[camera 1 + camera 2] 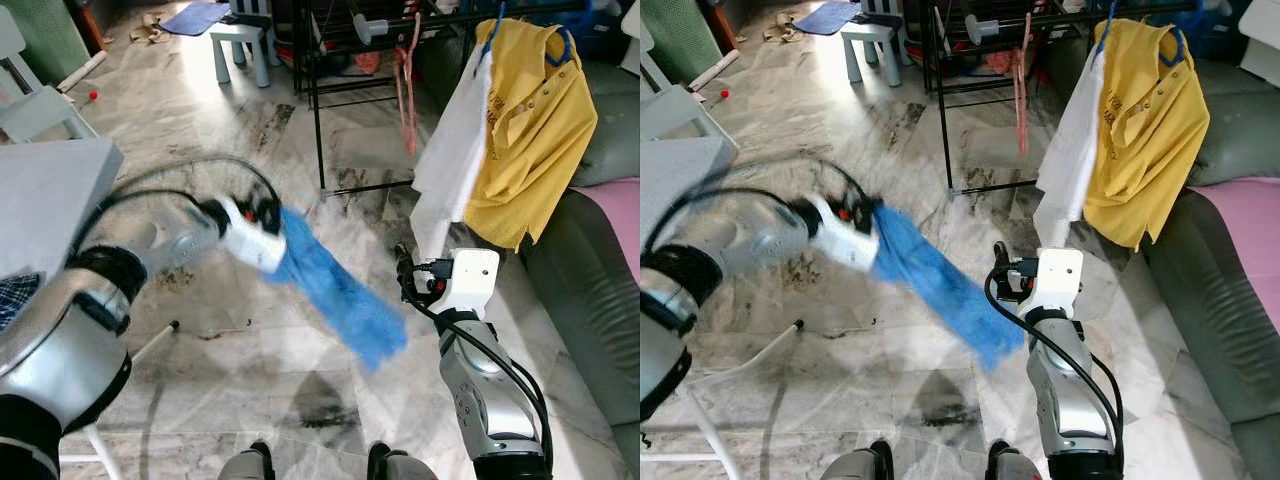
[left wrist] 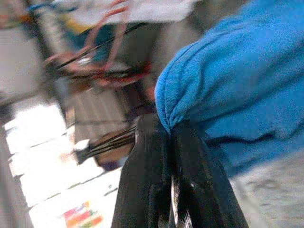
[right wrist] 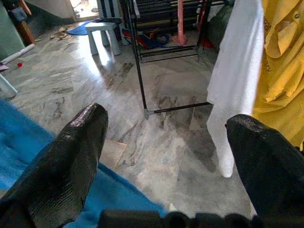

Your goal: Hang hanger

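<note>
Left gripper (image 2: 164, 142), fingers clamped together on one blue garment (image 1: 340, 290), holds it out over the floor, motion-blurred. Right gripper (image 3: 166, 137), fingers spread wide apart, is raised beside the cloth's lower end. Two shirts, one white (image 1: 452, 160) and one yellow (image 1: 535, 130), hang on a black drying rack (image 1: 318, 110). Grey marble floor (image 1: 250, 370), one white stool (image 1: 245, 45).

I see a blue garment (image 1: 340, 290) pinched at one bunched edge in my left claw (image 2: 171, 142), trailing slantwise above the marble floor. Ahead stands the black drying rack (image 1: 330, 80), a yellow shirt (image 1: 535, 130) hanging on its blue hanger (image 1: 562, 45).
</note>
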Tool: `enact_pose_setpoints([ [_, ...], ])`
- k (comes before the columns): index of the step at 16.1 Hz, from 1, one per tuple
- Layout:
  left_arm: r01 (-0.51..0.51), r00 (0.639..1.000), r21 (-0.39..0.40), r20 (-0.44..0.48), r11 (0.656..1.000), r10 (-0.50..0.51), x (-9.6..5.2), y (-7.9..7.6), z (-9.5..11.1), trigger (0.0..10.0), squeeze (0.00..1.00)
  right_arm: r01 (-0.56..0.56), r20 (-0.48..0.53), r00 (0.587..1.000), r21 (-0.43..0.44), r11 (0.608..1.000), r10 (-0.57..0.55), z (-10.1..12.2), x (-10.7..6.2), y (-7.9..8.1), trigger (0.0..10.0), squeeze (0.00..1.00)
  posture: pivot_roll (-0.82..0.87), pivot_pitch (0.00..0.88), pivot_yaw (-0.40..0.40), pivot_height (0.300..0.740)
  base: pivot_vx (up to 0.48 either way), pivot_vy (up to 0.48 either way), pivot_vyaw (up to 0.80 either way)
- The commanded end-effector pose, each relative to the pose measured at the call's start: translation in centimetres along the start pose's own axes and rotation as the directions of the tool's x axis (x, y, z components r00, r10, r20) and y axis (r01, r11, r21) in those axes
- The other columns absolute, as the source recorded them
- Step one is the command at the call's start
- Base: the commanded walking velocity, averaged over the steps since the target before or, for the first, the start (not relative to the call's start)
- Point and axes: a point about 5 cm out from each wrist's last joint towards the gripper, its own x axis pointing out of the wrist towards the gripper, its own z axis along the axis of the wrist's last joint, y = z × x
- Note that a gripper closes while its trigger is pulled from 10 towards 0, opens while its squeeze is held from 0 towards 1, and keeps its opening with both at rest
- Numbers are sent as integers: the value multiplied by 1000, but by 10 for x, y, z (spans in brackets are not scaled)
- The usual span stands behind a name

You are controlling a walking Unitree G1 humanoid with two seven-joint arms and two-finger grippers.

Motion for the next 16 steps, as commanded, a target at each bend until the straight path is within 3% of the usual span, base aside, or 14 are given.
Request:
enact_pose_setpoints([
  [1,-129,992,-79,-9,989,128,0,18,-2,10000,0,-6,-5,1000,1,1000,6,-1,1,2,10000,0,-10,162,79,740,0,0,0],
  [2,-158,987,-171,-23,973,156,1,18,-1,10000,0,-6,-5,1000,2,1000,6,-1,1,1,10000,0,-10,162,79,740,0,0,0],
  [3,-203,979,-409,-64,890,193,2,12,1,10000,0,-3,-2,1000,5,1000,3,0,1,0,10000,0,-22,161,82,740,0,0,0],
  [4,-209,978,-459,-75,864,197,2,10,1,10000,0,-2,-1,1000,6,1000,2,0,1,-1,10000,0,-22,161,82,740,0,0,0],
  [5,-217,975,-622,-93,752,204,1,-8,9,10000,0,9,8,1000,6,1000,-9,2,-1,-3,10000,0,-33,163,82,740,0,0,0],
  [7,-230,968,-802,-129,552,216,-8,-44,26,10000,0,25,18,1000,-1,1000,-25,5,-6,-11,10000,0,-41,164,75,740,0,0,0],
  [8,-232,967,-848,-147,477,208,-13,-55,33,10000,0,28,18,999,-4,1000,-28,6,-8,-13,10000,0,-45,164,71,740,0,0,0],
  [9,-177,983,-919,-149,352,106,-25,-90,49,10000,0,23,11,1000,-12,1000,-23,7,-11,-17,10000,0,-48,172,56,740,0,0,0],
  [10,-158,987,-931,-137,329,85,-28,-97,54,10000,0,21,8,1000,-14,1000,-21,7,-12,-18,10000,0,-48,173,53,740,0,0,0],
  [11,-142,990,-959,-133,245,51,-33,-106,58,10000,0,15,1,1000,-22,1000,-15,7,-12,-20,10000,0,-46,173,42,740,0,0,0],
  [12,-102,995,-981,-98,168,31,-35,-106,62,10000,0,8,-4,1000,-27,1000,-8,7,-10,-20,10000,0,-33,169,31,740,0,0,0],
  [13,-79,997,-990,-76,117,26,-36,-103,63,10000,0,-5,-5,1000,-30,1000,5,8,-8,-19,10000,0,-30,168,28,740,0,0,0],
  [15,-73,996,-996,-75,-45,40,-31,-91,61,10000,0,-29,1,1000,-34,999,29,11,-3,-14,10000,0,-23,161,29,740,0,0,0],
  [16,-75,996,-994,-78,-83,34,-32,-90,61,10000,0,-29,1,1000,-34,999,29,11,-2,-14,10000,0,-23,161,29,740,0,0,0],
])
